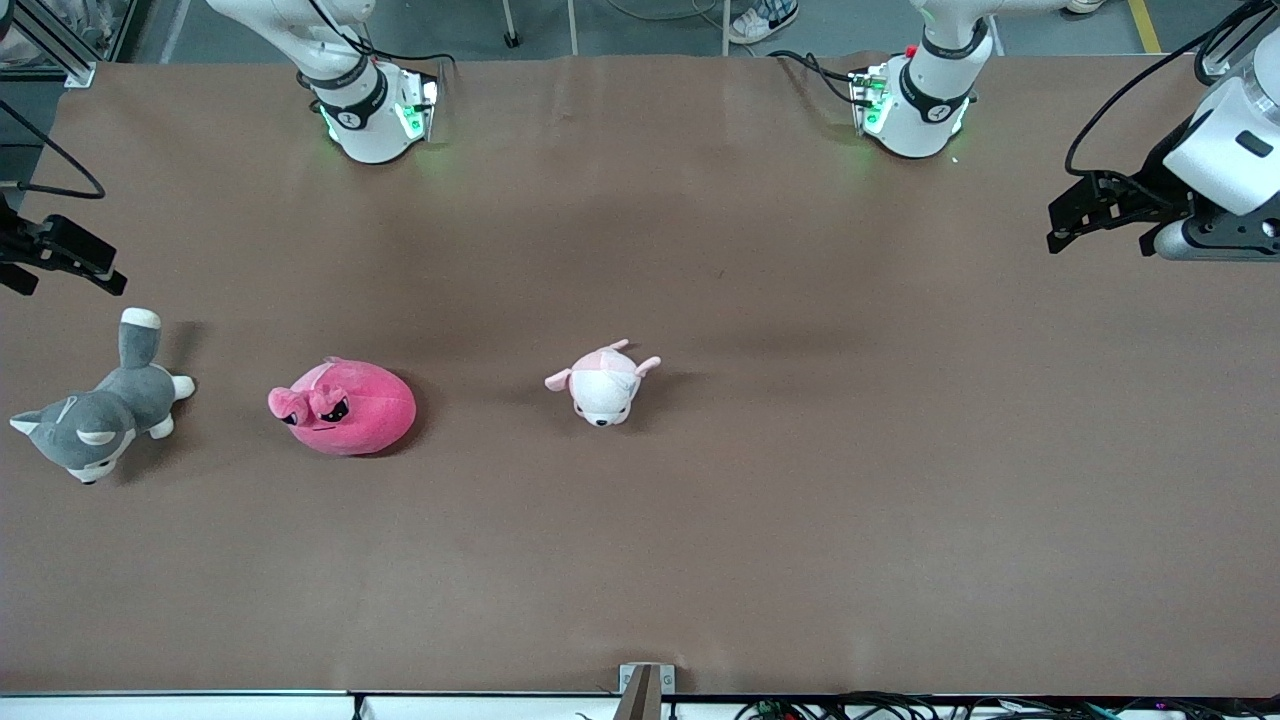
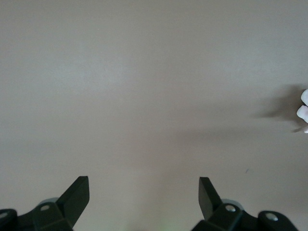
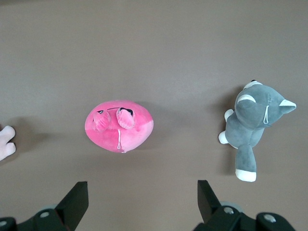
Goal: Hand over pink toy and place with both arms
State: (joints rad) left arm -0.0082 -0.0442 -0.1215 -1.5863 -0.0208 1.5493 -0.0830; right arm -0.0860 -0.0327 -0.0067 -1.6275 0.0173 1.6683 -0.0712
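Observation:
The pink toy (image 1: 345,408) is a round hot-pink plush with angry black eyes. It lies on the brown table toward the right arm's end and also shows in the right wrist view (image 3: 119,126). My right gripper (image 1: 70,282) hangs over the right arm's end of the table, open and empty (image 3: 142,187), apart from the toy. My left gripper (image 1: 1058,225) hangs over the left arm's end of the table, open and empty (image 2: 144,185), with bare table below it.
A grey-and-white plush dog (image 1: 95,415) lies beside the pink toy at the right arm's end (image 3: 252,122). A small pale pink-and-white plush (image 1: 603,385) lies near the table's middle, its edge showing in both wrist views (image 2: 303,111) (image 3: 6,143).

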